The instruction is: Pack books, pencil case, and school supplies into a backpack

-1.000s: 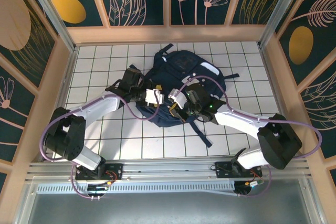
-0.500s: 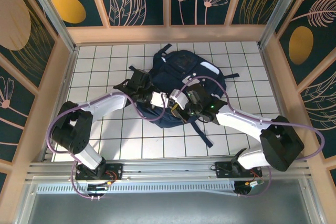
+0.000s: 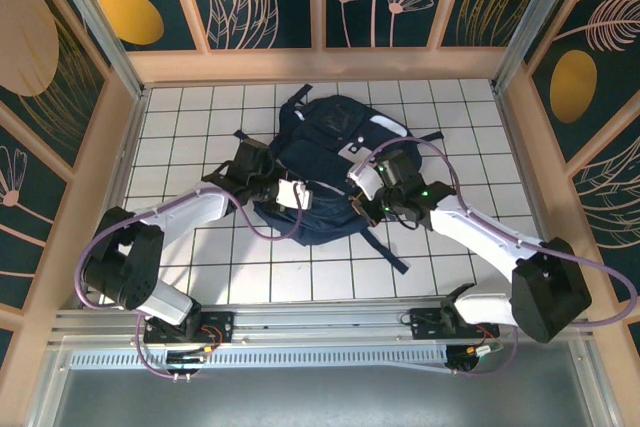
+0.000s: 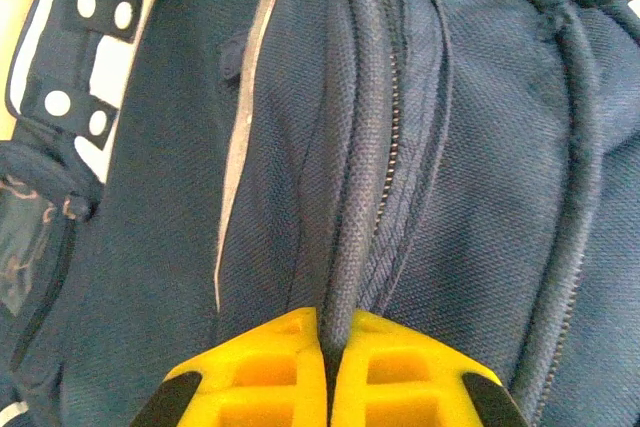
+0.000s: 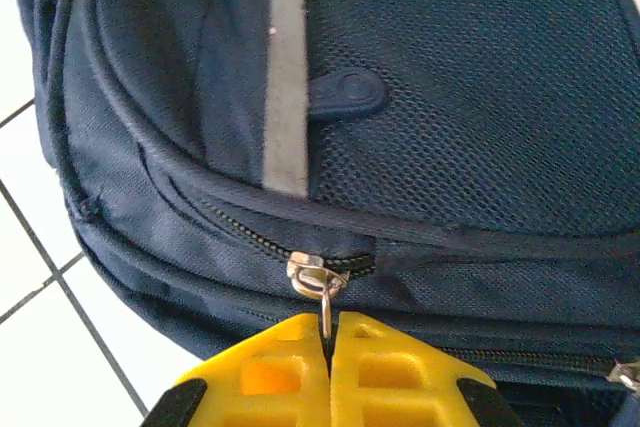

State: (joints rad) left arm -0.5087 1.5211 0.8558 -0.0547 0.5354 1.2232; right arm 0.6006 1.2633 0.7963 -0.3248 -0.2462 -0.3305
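Pulling the zip is judged to be the step in hand. Nearest, the right end effector (image 5: 328,332) is seen clamped on the thin metal pull (image 5: 324,297) that hangs from the slider (image 5: 312,272), with the jaws pressed together around it. The left end effector (image 4: 328,325) is clamped on a corded seam (image 4: 358,147) of the backpack (image 3: 335,147), just beside a row of teeth (image 4: 393,117).

The pull should be drawn along the track and not lifted away from it, since so small a tab could slip out of a flat grip. The seam should be held back against that pull, so that the cloth is kept taut and no fold is dragged into the slider. Where the track bends round the corner of the bag, the bend should be followed.

The backpack lies flat in the middle of the desk (image 3: 200,247), nearer the far edge than the near one, with a strap (image 3: 385,247) trailing toward the near edge.

To one side of the slider the track is covered by a flap (image 5: 480,247), so it cannot be told which way opens it, or how much is already open. Where the book and pens are cannot be told either. From above, both sets of fingertips are largely masked by the wrists.
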